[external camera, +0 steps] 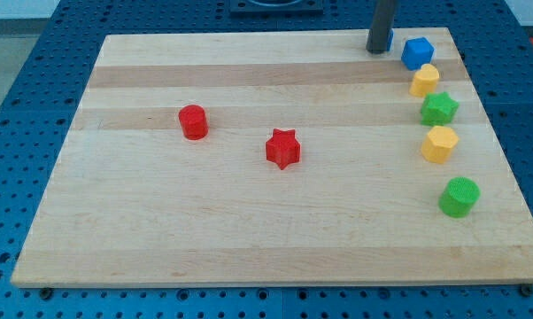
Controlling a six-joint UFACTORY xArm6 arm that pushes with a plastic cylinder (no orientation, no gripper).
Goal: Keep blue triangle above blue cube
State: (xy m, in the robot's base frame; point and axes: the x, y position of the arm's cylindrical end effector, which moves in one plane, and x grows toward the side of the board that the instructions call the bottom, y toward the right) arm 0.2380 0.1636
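A blue cube (417, 52) sits near the top right corner of the wooden board (249, 230). The blue triangle shows partly behind my tip, at its right side. My tip (378, 50) rests on the board at its top edge, just left of the blue cube, with a small gap between them.
Below the blue cube, a column runs down the right side: a yellow block (425, 80), a green star (439, 108), a yellow hexagon (440, 143) and a green cylinder (459, 196). A red cylinder (194, 121) and a red star (283, 148) sit left of centre.
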